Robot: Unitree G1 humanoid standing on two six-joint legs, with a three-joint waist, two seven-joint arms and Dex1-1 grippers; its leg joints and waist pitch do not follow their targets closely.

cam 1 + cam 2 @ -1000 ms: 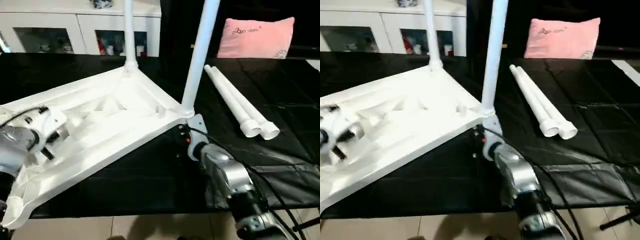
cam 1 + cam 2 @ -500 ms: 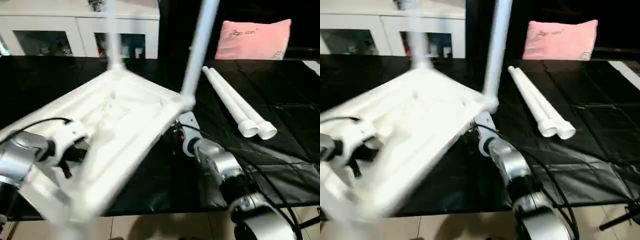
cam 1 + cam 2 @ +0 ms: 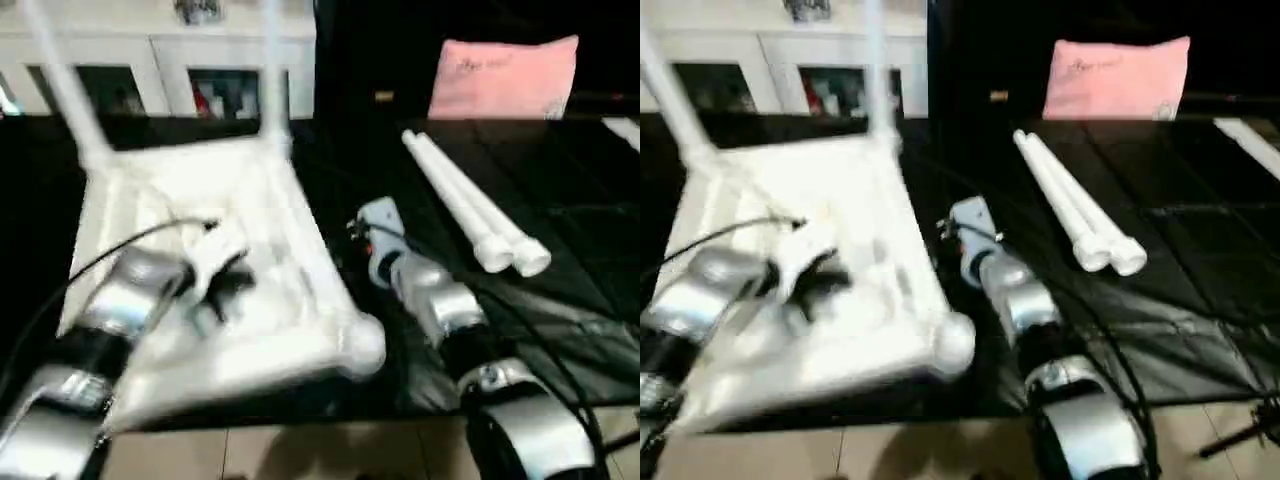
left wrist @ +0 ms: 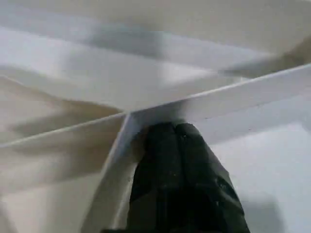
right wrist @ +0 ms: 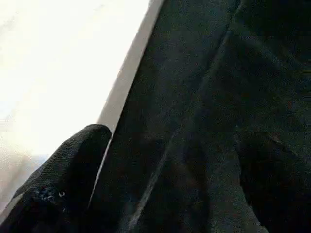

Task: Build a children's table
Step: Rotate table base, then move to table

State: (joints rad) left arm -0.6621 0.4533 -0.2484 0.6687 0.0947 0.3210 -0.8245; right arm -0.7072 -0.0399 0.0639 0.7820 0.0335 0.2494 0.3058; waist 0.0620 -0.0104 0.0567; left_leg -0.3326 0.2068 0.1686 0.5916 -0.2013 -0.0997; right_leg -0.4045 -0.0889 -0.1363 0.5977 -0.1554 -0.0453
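Tabletop (image 3: 200, 190) w/o legible label; left gripper (image 4: 177, 133) pinched together, right gripper (image 5: 170, 145) spread apart.

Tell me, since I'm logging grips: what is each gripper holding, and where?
The left gripper is shut on a rib of the tabletop underside. The right gripper is open, holding nothing.

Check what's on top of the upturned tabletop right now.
Two legs stand in the tabletop's far corner sockets. The left gripper, shut, presses among the underside ribs. The near-right socket looks empty; the forearm covers the near-left corner.
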